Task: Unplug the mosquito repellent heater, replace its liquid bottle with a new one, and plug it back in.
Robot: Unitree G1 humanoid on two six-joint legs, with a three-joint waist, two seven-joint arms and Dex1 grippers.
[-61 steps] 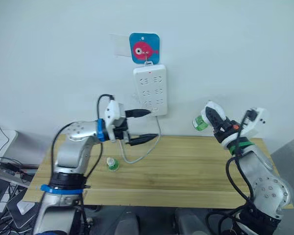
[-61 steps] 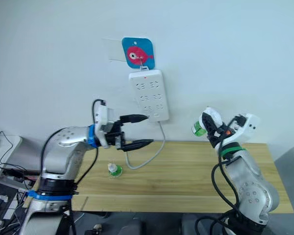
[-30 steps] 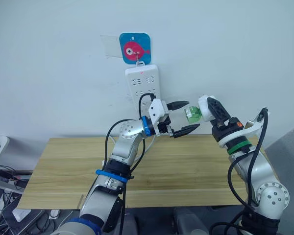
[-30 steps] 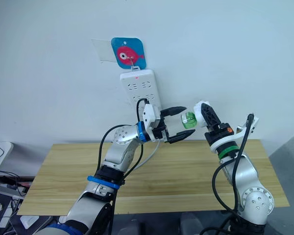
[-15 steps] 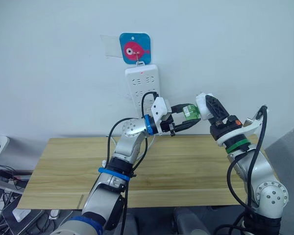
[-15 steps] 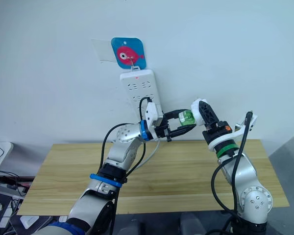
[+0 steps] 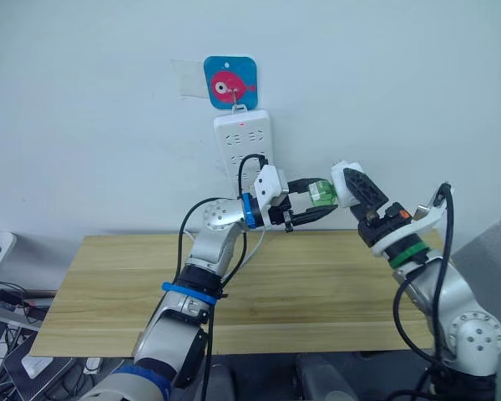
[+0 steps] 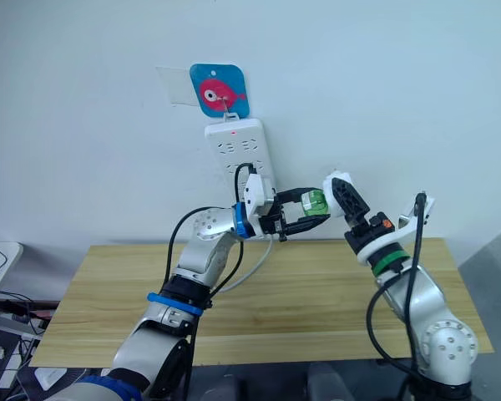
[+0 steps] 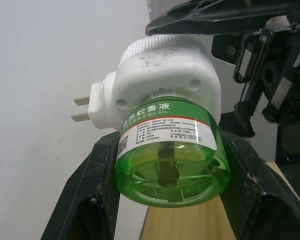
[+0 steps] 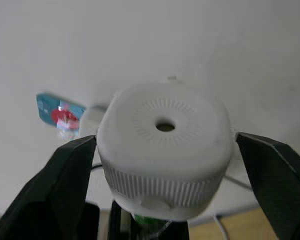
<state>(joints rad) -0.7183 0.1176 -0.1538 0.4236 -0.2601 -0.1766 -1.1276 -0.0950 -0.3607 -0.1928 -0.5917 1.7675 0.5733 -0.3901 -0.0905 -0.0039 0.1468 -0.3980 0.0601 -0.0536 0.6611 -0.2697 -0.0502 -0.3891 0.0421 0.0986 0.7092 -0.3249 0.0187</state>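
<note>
Both arms are now raised in front of the wall, above the far edge of the wooden table [image 7: 234, 292], and the two grippers meet at one object. Two seconds ago the left gripper [image 7: 311, 201] was spread wide near the hanging power strip [image 7: 244, 149] while the right arm waited well off to the right with the unit; since then the left arm has swung right and its fingers have narrowed, so that half a second ago they were closing around the green bottle and now they clamp it.

The left wrist view shows this plainly: the clear green liquid bottle [image 9: 170, 150] sits squeezed between the two black fingers [image 9: 95, 200], still seated in the white mosquito repellent heater [image 9: 162, 75], whose two plug prongs stick out free toward the wall. So the heater is unplugged and held in mid-air, just right of the power strip and below it.

The right gripper [image 10: 165, 150] is letting go of the heater body at the opposite end, a finger [image 10: 65, 170] loosely on either side of the ribbed white cap with its small centre hole.

With one hand on the bottle and the other open around the housing, the likely step in hand is twisting the old bottle out. I cannot see a gap between bottle and housing yet, so it seems still attached.
</note>
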